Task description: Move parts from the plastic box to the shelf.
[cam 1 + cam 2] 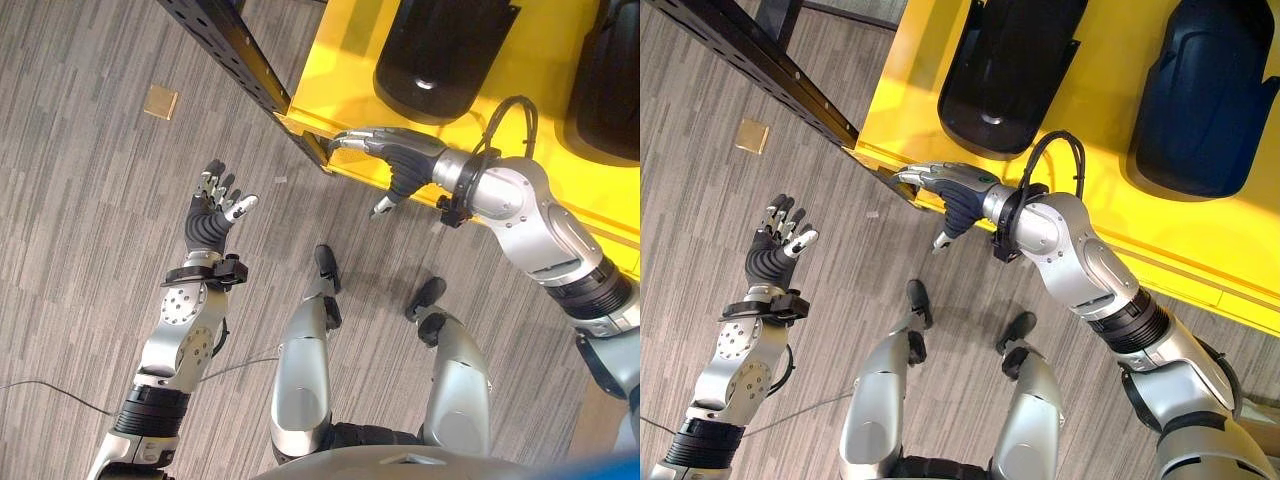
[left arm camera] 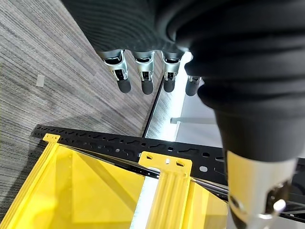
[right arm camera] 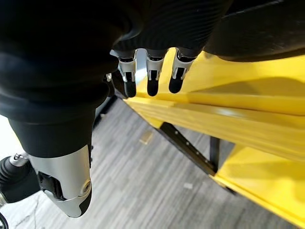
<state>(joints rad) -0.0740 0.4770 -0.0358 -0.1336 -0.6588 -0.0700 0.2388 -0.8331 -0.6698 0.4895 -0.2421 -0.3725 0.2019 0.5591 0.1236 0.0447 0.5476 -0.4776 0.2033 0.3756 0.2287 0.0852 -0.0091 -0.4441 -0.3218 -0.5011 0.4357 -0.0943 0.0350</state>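
The right hand [image 1: 958, 200] moves spread above the yellow shelf [image 1: 1160, 240] edge, near two black parts [image 1: 1005, 70]. The left hand [image 1: 215, 210] hangs spread above the floor [image 1: 90, 230]

You see two silver-grey arms with black ribbed bands, each robot hand, left [image 1: 212, 213] and right [image 1: 958, 199], under a dark ribbed cover, silver fingers [image 2: 124, 71] dark-tipped, round screws dotting the left forearm plate.
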